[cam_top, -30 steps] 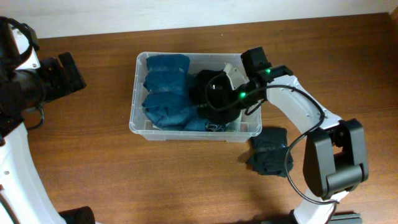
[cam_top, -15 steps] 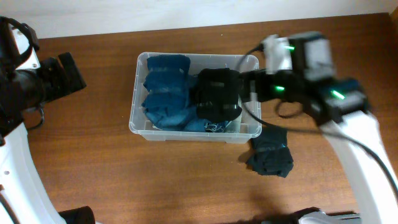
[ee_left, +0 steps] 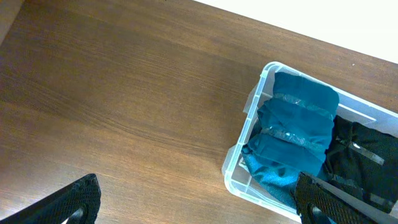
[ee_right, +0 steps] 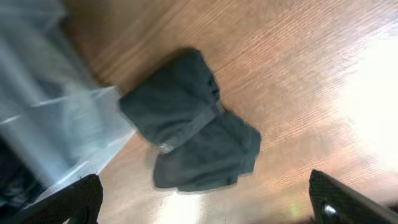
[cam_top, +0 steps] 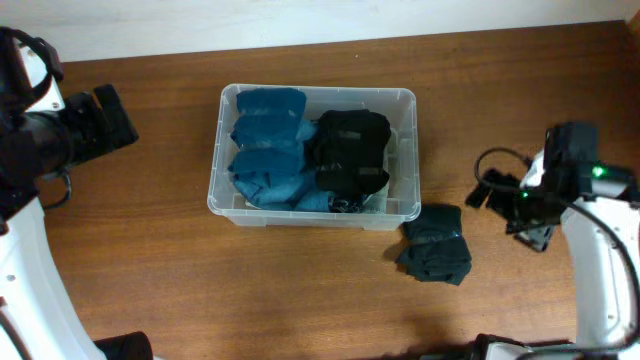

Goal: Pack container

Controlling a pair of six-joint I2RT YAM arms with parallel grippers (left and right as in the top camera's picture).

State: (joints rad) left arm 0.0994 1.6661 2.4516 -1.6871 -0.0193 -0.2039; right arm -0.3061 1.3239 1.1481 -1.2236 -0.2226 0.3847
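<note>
robot lab: wooden table [cam_top: 300,280], plain wall [cam_top: 300,20]

Honestly there was nothing readable in any view, no lettering, brand or number showed on the container [cam_top: 320,91] or the folded clothes [cam_top: 268,145] (the right wrist shot was pretty blurry anyway)

Container [ee_left: 249,118] cropped at right, bottom edges; right wrist view blurred, cloth bundle [ee_right: 193,134] indistinct.
</note>
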